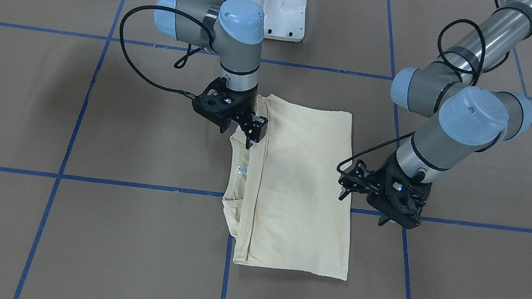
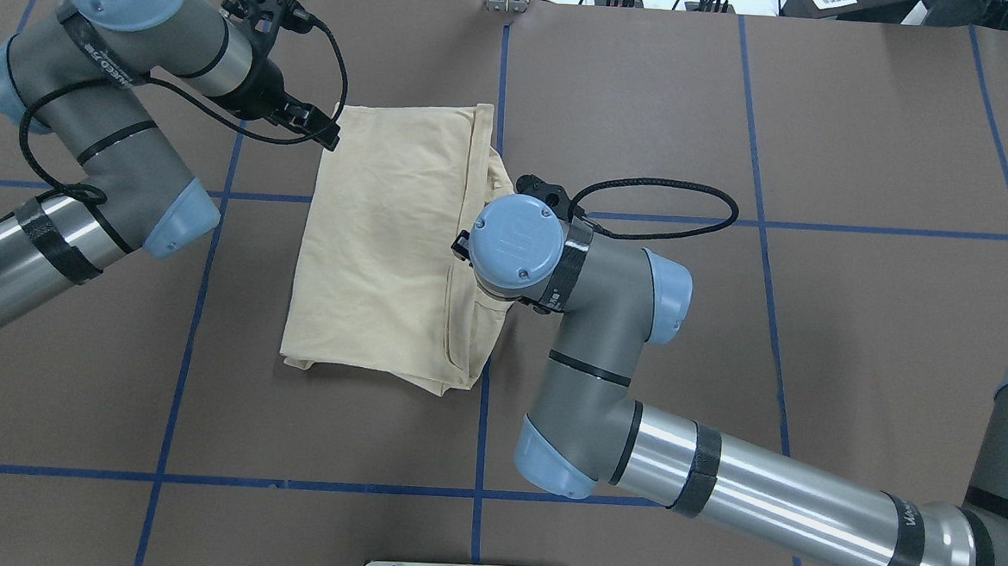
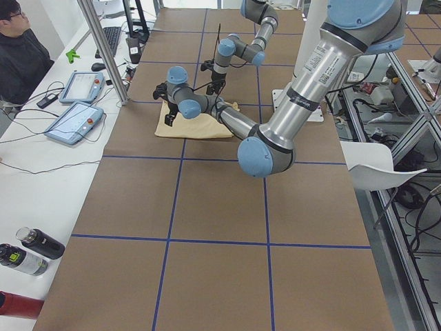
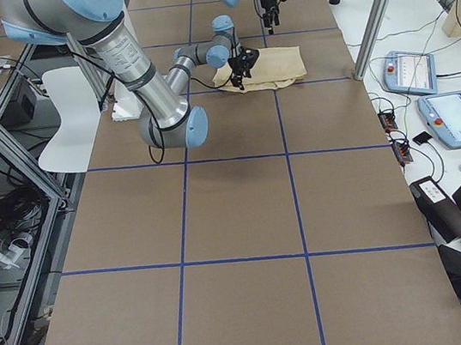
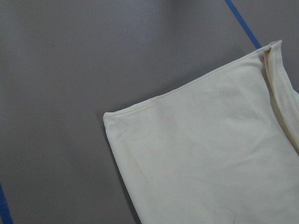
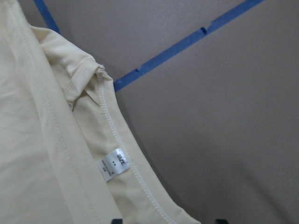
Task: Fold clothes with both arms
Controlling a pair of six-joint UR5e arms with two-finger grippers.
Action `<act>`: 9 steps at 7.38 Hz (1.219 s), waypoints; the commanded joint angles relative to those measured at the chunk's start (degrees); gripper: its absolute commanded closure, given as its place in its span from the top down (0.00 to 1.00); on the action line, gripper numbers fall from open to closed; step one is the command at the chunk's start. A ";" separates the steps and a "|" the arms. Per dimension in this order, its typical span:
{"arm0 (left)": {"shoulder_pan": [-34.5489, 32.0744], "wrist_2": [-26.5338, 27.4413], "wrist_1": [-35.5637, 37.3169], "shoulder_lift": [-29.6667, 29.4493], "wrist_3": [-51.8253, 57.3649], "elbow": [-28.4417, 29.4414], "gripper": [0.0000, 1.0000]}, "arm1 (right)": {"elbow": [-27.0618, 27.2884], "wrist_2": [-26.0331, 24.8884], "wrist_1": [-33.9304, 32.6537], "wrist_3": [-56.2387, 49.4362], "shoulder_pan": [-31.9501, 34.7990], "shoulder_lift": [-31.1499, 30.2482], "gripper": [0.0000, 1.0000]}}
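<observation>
The shirt (image 1: 296, 191) is seen folded into a rough rectangle, lying flat on the brown table (image 1: 72, 247) at the middle of the front-facing frame. Its collar side is turned to the frame's left, where the small neck label (image 1: 242, 170) is exposed. Above the upper end of that collar edge the right gripper (image 1: 236, 137) is held pointing down. In its wrist view two dark fingertips (image 6: 117, 220) are shown well apart at the bottom edge, and nothing is gripped. The left gripper (image 1: 362, 206) is placed just beside the shirt's right edge, with its tips spread and no cloth held. In its wrist view only a flat corner of the shirt is shown. In the overhead frame part of the collar side is covered by the right arm (image 2: 605, 323), and the gripper beneath it is hidden. Blue tape lines (image 1: 56, 176) are crossed by the shirt near its lower half. A white pedestal base (image 1: 274, 3) is set at the top centre, well apart from the cloth. Broad brown surface is shown on every side of the shirt. In the left side view an operator (image 3: 17, 48), two tablets (image 3: 72, 123), a metal post (image 3: 103, 48) and bottles (image 3: 38, 243) are ranged along the frame's left. A white chair (image 3: 375, 165) is seen beyond the table's right edge.
</observation>
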 commanded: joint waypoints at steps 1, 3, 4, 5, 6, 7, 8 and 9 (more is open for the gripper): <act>0.08 0.07 0.05 0.00 -0.02 0.06 1.00 | -0.18 -0.26 -0.08 -0.11 -1.33 -0.34 0.49; 0.17 0.16 -0.04 0.00 -0.02 0.15 1.00 | -0.18 -1.22 0.01 -0.11 -1.68 -0.78 0.49; 0.26 0.16 -0.04 0.00 -0.02 0.15 1.00 | -0.62 -1.23 0.01 -0.20 -1.77 -0.69 0.49; 0.26 0.16 -0.04 0.00 -0.02 0.15 1.00 | -0.80 -1.31 0.10 -0.03 -1.77 -0.69 0.46; 0.26 0.16 -0.04 0.00 -0.02 0.06 1.00 | -0.80 -1.31 0.19 0.15 -1.77 -0.60 0.25; 0.26 0.16 -0.04 0.00 -0.02 0.06 1.00 | -0.80 -1.40 0.27 0.32 -1.77 -0.52 0.05; 0.26 0.16 -0.04 0.00 -0.02 0.06 1.00 | -0.89 -1.40 0.27 0.41 -1.77 -0.51 0.00; 0.26 0.16 -0.04 0.00 -0.02 0.06 1.00 | -0.80 -1.40 0.36 0.41 -1.77 -0.60 0.00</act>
